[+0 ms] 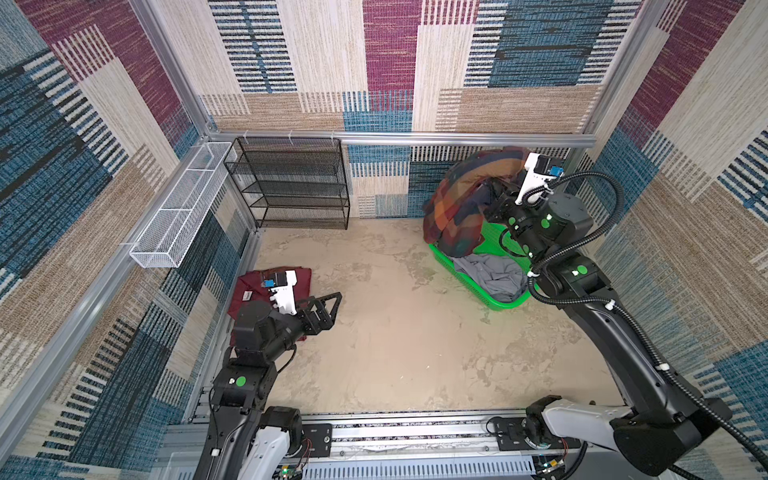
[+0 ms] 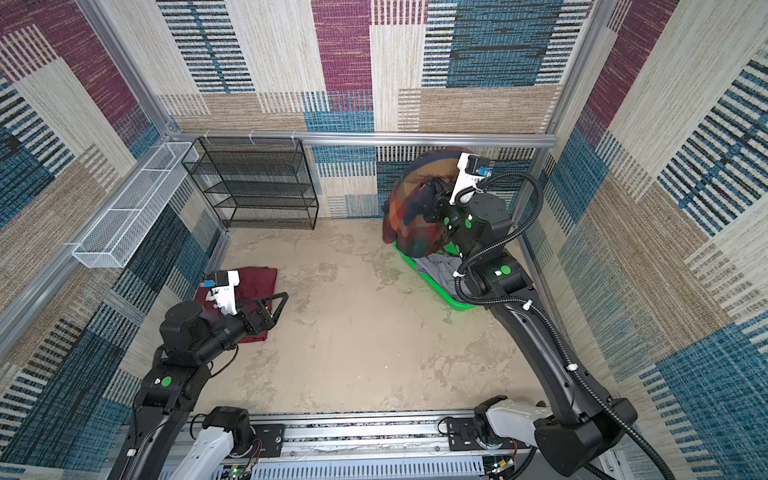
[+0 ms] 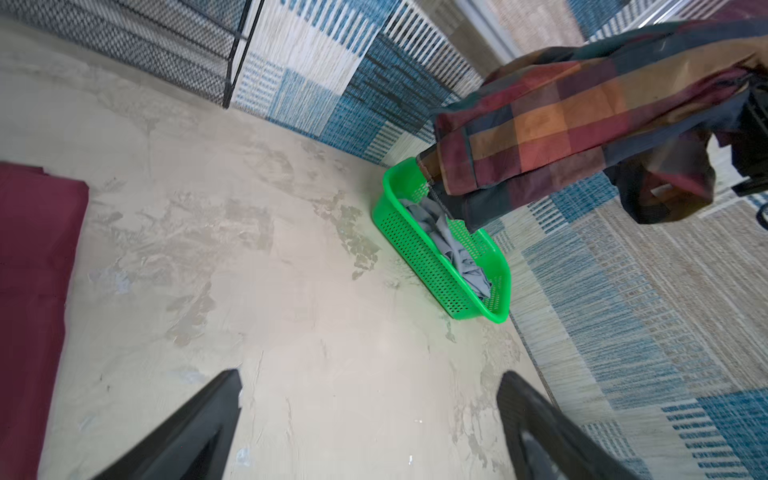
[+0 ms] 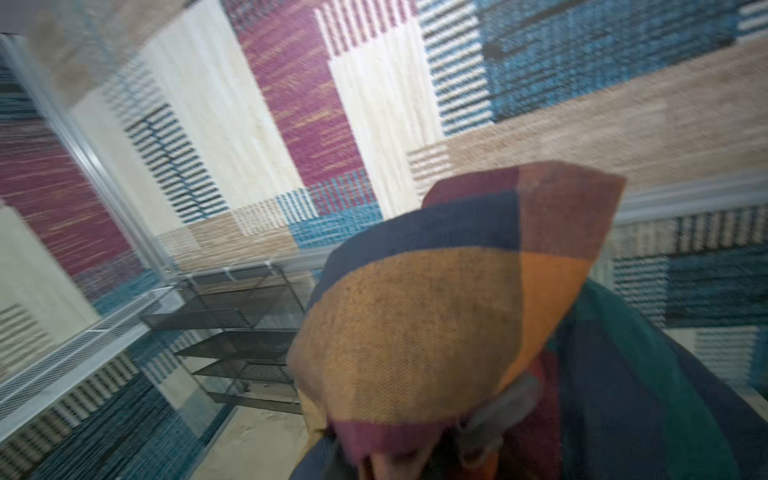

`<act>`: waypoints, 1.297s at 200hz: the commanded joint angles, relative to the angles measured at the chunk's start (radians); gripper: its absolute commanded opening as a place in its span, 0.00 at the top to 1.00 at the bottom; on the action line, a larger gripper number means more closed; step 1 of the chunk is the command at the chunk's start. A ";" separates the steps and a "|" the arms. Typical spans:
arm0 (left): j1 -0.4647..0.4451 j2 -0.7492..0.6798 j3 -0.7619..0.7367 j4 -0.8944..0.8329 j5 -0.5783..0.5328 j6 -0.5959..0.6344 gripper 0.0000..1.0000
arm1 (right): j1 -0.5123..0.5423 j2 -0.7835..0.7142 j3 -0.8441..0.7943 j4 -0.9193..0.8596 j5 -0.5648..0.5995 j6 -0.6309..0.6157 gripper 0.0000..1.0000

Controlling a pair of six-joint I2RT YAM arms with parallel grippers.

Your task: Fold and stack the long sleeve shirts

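Shirts 3 | plaid shirt [image 1: 453, 208] clamped in right gripper [image 2: 435, 192] | maroon shirt [image 1: 300, 277] flat | grey shirt [image 1: 494, 274] in basket [image 3: 419, 249] | left gripper [image 1: 334, 311] apart

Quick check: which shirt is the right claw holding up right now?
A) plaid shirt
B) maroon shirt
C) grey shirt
A: the plaid shirt hangs bunched from the shut right claw above the green basket, where the grey shirt lies.

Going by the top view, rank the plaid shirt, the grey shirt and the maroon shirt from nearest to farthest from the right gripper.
1. Plaid shirt: held up by the right gripper.
2. Grey shirt: in the green basket just below.
3. Maroon shirt: far left side.
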 commanded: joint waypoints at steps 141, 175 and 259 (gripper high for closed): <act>-0.020 -0.075 0.191 -0.179 -0.090 0.148 0.01 | 0.288 0.298 -0.201 -0.118 -0.144 0.201 0.65; -0.020 -0.086 0.140 -0.189 -0.105 0.142 0.01 | 0.279 0.353 -0.268 -0.102 -0.056 0.222 0.26; -0.020 -0.066 0.135 -0.228 -0.168 0.126 0.03 | 0.037 0.511 -0.323 -0.028 -0.058 0.247 0.07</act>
